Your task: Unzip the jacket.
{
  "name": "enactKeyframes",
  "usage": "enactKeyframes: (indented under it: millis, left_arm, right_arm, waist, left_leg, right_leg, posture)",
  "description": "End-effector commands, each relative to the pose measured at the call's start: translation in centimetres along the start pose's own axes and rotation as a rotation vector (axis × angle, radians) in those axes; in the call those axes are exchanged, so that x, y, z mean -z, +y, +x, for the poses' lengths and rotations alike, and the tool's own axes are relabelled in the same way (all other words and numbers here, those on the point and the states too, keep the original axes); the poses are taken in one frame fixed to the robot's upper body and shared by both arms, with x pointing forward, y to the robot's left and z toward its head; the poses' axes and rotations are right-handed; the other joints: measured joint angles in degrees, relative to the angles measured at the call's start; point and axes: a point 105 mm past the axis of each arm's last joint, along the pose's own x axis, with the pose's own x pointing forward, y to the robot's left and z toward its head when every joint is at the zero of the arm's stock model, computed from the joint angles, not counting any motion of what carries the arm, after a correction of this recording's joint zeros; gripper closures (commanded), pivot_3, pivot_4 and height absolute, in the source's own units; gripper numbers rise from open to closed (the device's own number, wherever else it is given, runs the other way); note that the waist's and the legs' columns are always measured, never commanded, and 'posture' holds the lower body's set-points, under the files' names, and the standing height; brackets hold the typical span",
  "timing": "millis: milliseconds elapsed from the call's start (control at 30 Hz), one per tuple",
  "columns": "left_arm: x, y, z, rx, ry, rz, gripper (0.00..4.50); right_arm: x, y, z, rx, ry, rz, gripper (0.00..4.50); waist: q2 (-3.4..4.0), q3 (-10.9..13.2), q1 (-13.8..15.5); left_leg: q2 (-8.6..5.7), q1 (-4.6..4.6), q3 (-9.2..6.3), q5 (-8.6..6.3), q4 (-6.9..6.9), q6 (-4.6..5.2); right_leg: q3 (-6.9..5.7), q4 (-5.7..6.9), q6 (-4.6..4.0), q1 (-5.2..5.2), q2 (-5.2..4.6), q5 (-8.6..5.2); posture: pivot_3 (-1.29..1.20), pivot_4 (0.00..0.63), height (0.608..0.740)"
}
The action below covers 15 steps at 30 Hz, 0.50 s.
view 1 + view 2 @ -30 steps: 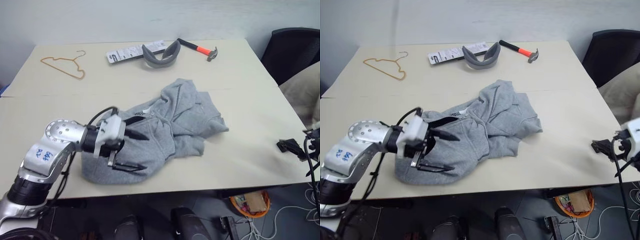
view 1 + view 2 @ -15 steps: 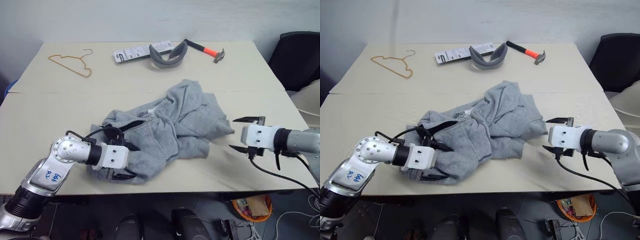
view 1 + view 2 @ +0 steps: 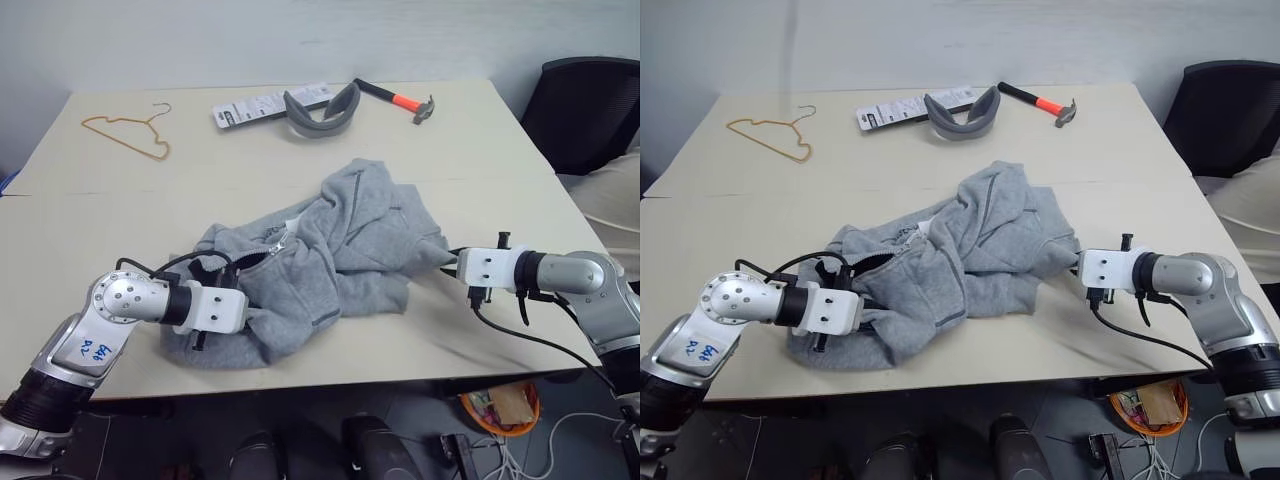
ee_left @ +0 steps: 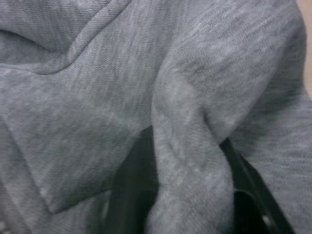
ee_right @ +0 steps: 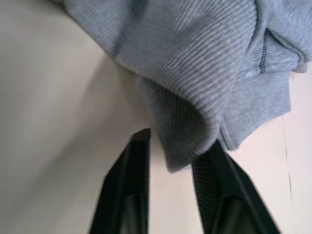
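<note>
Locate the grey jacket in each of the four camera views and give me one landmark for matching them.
Left eye view: jacket crumpled mid-table.
Right eye view: centre, same heap.
Left wrist view: a fleece fold between the black fingers.
Right wrist view: ribbed hem hanging between the fingers.
Shared landmark: the beige table, which also shows in the right wrist view.

The jacket (image 3: 330, 255) is seen in light heathered grey, with darker stitching along its seams and a black lining at the opening near a small white label (image 3: 283, 232). Its ribbed hem is shown in the same grey in the right wrist view. The table (image 3: 130, 210) is coloured pale beige. A thin orange hanger (image 3: 128, 131) is found on it, along with a hammer (image 3: 397, 98) with a black and orange handle, a dark grey padded band (image 3: 322, 108), and a white card (image 3: 262, 103) printed in black. Both grippers, left (image 3: 243, 312) and right (image 3: 450, 262), are built with white housings and black fingers (image 5: 127, 190). A black chair (image 3: 585, 105) is placed beyond the table
</note>
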Motion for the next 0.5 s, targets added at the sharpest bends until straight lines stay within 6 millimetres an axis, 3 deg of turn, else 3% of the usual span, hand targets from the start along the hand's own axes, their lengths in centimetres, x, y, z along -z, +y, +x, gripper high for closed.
enactKeyframes:
  millis: [33,167,333,500]
  left_arm:
    - [4.8,1.1,-2.7,-0.051,0.201,-0.048,4.13]
    - [6.5,2.5,-4.5,-0.083,0.236,-0.063,4.13]
    - [4.7,3.3,-3.8,-0.075,0.137,-0.078,4.13]
    - [4.8,3.2,-3.8,-0.066,0.138,-0.089,4.13]
  right_arm:
    - [0.1,-0.8,-2.5,-0.004,-0.001,-0.015,4.43]
    - [0.3,-1.3,-3.9,0.012,-0.003,0.011,4.43]
    - [-0.5,-1.4,-3.1,0.057,-0.040,0.041,4.43]
    - [-0.8,-0.6,-2.8,0.037,-0.036,0.011,4.43]
  waist:
    - [0.00,0.0,0.0]
    - [0.01,0.0,-0.2]
    - [0.00,0.0,-0.1]
    - [0.00,0.0,0.1]
  left_leg:
    - [0.00,0.05,0.02,0.00,-0.01,-0.01]
    - [0.01,0.20,0.14,0.00,-0.03,-0.02]
    - [0.06,0.17,0.24,-0.02,-0.02,-0.06]
    - [0.04,0.13,0.28,-0.03,0.02,-0.06]
  right_leg:
    - [0.02,0.04,-0.02,0.03,-0.01,-0.01]
    - [0.01,0.12,-0.04,0.07,0.01,-0.02]
    - [-0.01,0.22,-0.08,-0.02,0.00,-0.05]
    - [0.00,0.22,-0.07,-0.04,-0.04,-0.05]
  posture:
    - [0.00,0.150,0.740]
    - [0.00,0.150,0.740]
    - [0.00,0.150,0.740]
    - [0.00,0.150,0.740]
